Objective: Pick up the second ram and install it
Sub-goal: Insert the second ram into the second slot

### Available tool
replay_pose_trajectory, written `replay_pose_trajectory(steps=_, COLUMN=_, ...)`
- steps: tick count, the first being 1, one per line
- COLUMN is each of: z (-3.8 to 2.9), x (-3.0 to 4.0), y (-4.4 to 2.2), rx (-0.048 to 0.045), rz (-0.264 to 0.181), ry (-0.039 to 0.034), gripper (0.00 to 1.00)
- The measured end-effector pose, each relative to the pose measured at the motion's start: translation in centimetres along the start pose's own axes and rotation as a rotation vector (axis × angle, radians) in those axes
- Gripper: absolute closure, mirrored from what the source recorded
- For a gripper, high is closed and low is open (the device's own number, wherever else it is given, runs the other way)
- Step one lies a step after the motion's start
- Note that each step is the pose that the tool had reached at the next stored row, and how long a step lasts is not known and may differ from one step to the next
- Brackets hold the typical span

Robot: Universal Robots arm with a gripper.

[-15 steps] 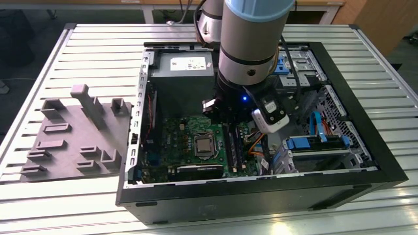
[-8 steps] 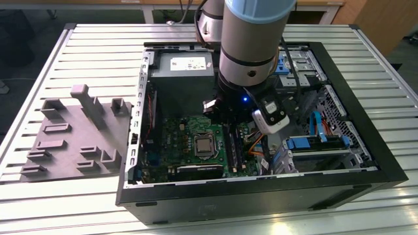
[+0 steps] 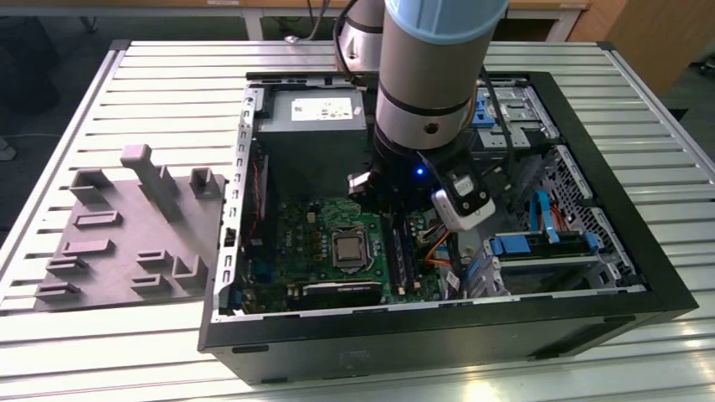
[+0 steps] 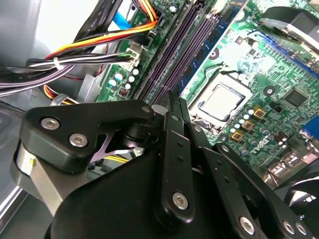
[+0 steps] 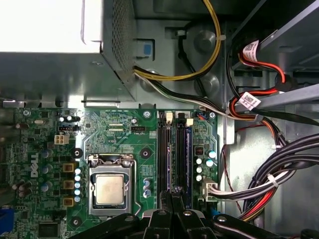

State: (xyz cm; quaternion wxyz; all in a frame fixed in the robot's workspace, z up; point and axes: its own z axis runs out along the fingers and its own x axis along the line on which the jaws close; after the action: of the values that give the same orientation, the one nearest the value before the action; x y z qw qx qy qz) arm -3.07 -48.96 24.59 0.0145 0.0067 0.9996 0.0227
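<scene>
The black metal claw [image 5: 175,191] pinches the thin, stiff, easily snapped dark memory board [image 5: 177,164] by its top edge over the green motherboard's [image 5: 124,134] slots.

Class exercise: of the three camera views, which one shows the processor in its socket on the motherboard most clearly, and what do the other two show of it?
The first wrist view: the processor faces the camera squarely, unobstructed inside its metal frame. The second wrist view shows it whole but slanted, beyond the gripper. The exterior view shows it small, beside the arm.
</scene>
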Motion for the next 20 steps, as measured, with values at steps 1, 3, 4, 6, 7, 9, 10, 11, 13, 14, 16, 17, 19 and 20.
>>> replay_pose_trajectory(steps=1, z=0.03, x=0.0, y=0.0, rx=0.0, rz=0.0, ry=0.0, gripper=0.88)
replay_pose_trajectory(steps=3, z=0.1, x=-0.01, y=0.0, rx=0.0, rz=0.0, ry=0.0, gripper=0.88)
replay_pose_trajectory(steps=4, z=0.13, x=-0.01, y=-0.01, rx=0.0, rz=0.0, ry=0.0, gripper=0.88)
replay_pose_trajectory(steps=6, z=0.18, x=-0.02, y=-0.01, rx=0.0001, rz=0.0, ry=0.0, gripper=0.88)
replay_pose_trajectory(steps=7, z=0.21, x=-0.02, y=-0.01, rx=0.0, rz=0.0, ry=0.0, gripper=0.88)
replay_pose_trajectory(steps=9, z=0.28, x=-0.02, y=-0.01, rx=-0.0001, rz=0.0, ry=-0.0001, gripper=0.88)
replay_pose_trajectory(steps=10, z=0.32, x=-0.02, y=-0.01, rx=-0.0001, rz=0.0, ry=-0.0001, gripper=0.88)
replay_pose_trajectory(steps=11, z=0.35, x=-0.02, y=-0.02, rx=-0.0001, rz=0.0, ry=0.0, gripper=0.88)
replay_pose_trajectory(steps=13, z=0.41, x=-0.02, y=-0.02, rx=0.0001, rz=0.0, ry=0.0, gripper=0.88)
replay_pose_trajectory(steps=14, z=0.44, x=-0.03, y=-0.02, rx=0.0, rz=0.0, ry=0.0, gripper=0.88)
replay_pose_trajectory(steps=16, z=0.5, x=-0.03, y=-0.02, rx=0.0, rz=0.0, ry=0.0, gripper=0.88)
replay_pose_trajectory(steps=17, z=0.53, x=-0.03, y=-0.02, rx=0.0, rz=0.0, ry=0.0, gripper=0.88)
replay_pose_trajectory(steps=19, z=0.59, x=-0.04, y=-0.03, rx=-0.0001, rz=0.0, ry=0.0, gripper=0.88)
replay_pose_trajectory(steps=20, z=0.62, x=-0.04, y=-0.03, rx=0.0, rz=0.0, ry=0.0, gripper=0.88)
